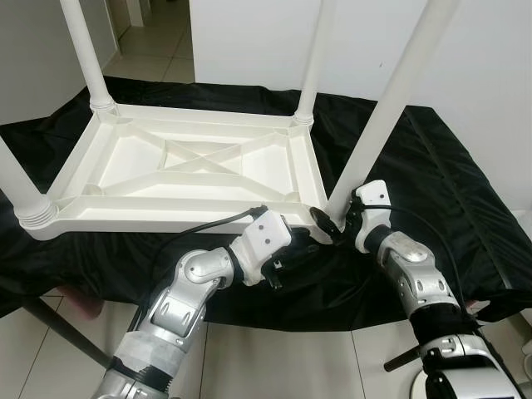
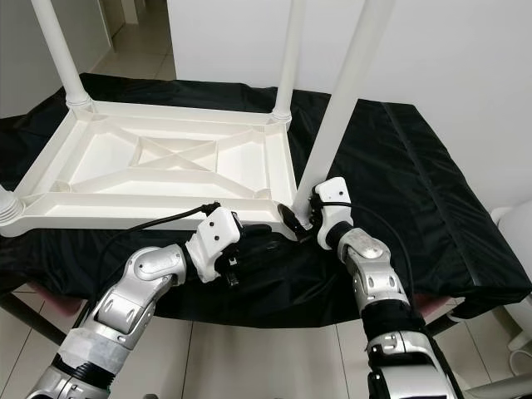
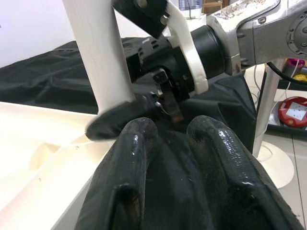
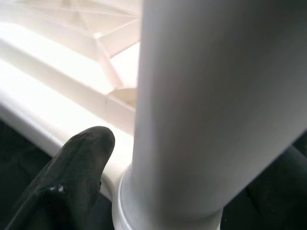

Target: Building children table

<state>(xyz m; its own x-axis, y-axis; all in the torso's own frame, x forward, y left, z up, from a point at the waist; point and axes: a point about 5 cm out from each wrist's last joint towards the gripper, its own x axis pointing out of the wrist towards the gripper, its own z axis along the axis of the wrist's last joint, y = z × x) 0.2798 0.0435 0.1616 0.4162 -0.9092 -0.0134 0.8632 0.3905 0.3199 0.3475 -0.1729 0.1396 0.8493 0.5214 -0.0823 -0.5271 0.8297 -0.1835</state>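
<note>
Because the legs screw in from below, the white children table (image 1: pixel 183 170) lies upside down on the desk (image 1: pixel 432 166), which is covered with a black cloth, so that its ribbed underside faces up. At the far left corner one leg (image 1: pixel 87 54) already stands upright, and at the near left corner another leg (image 1: pixel 17 187) sits in its threaded socket. A third leg (image 1: pixel 314 62) rises at the far right corner.

The left gripper (image 1: pixel 283 262) rests at the near edge of the tabletop, just left of the near right corner, probably to keep the top from sliding or turning. In the left wrist view its two fingers (image 3: pixel 136 158) lie side by side, close together, with only the black cloth under them; they hold nothing.

To the right, the fourth leg (image 1: pixel 391 100) leans a little out of the near right corner. The right gripper (image 1: pixel 337 223) is at its base, and in the right wrist view one finger (image 4: pixel 79 167) lies against the tabletop rim just beside the leg's collar. It seems to grip the leg in order to twist it in, but I cannot tell if the fingers really clamp it.
</note>
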